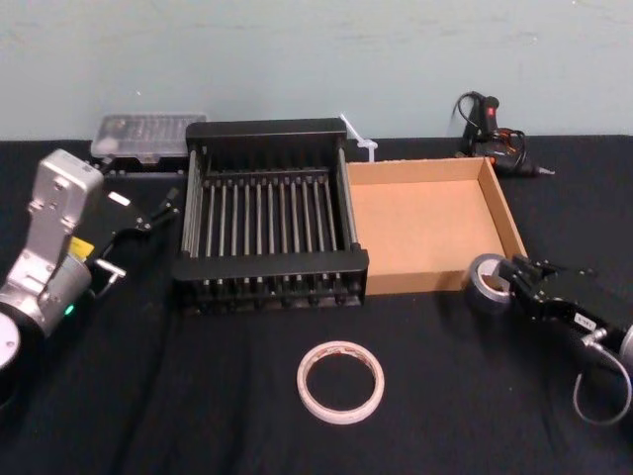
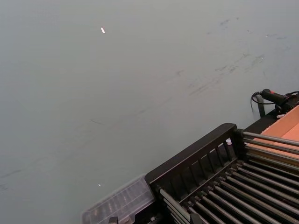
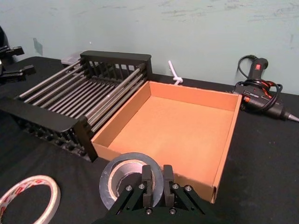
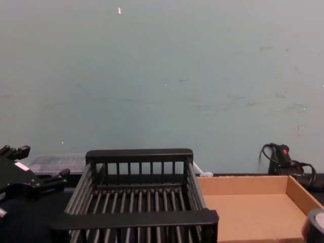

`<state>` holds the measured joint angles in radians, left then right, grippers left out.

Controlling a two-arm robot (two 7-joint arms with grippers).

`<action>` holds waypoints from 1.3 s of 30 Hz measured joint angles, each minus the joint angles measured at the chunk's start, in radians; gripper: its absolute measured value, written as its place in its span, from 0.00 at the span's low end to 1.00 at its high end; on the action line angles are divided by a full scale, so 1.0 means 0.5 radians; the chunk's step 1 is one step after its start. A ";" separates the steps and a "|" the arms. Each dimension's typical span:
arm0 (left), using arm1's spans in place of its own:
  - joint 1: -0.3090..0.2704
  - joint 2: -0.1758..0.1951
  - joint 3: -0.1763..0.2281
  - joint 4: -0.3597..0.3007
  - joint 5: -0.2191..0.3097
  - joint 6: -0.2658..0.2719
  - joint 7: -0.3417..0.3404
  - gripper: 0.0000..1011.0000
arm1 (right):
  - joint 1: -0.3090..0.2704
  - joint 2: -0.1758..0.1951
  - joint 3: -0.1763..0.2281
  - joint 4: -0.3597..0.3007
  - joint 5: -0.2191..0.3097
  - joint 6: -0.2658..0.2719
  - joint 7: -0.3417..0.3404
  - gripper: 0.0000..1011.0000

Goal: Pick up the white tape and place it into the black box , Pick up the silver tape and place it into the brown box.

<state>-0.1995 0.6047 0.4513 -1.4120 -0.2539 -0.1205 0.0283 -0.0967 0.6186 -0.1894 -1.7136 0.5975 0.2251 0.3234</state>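
I'm seeing R end effector [image 1: 516, 282] gripping silver tape [image 1: 487, 284] at lower right, beside brown box [image 1: 507, 208]; L end effector [image 1: 150, 220] sitting wide open, mid-left.

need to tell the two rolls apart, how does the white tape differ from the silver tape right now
The white tape is a wide, thin ring with red print; the silver tape is smaller across, thicker and grey. The white tape lies free on the black cloth in front of the black box; the silver tape sits by the brown box with the right gripper shut on its wall. Both are still outside the boxes.
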 joint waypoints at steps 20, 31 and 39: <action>0.000 0.000 0.000 0.000 0.000 0.000 0.000 0.99 | 0.338 -0.134 -0.123 0.265 -0.035 0.059 -0.028 0.15; 0.000 0.000 0.000 0.000 0.000 0.000 0.000 0.99 | 0.521 -0.210 -0.193 0.453 -0.089 0.073 -0.023 0.15; 0.000 0.000 0.000 0.000 0.000 0.000 0.000 0.99 | 0.641 -0.266 -0.229 0.599 -0.132 0.066 0.003 0.15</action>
<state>-0.1995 0.6047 0.4514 -1.4120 -0.2539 -0.1205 0.0283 0.2239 0.4856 -0.3037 -1.4139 0.5316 0.2579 0.3248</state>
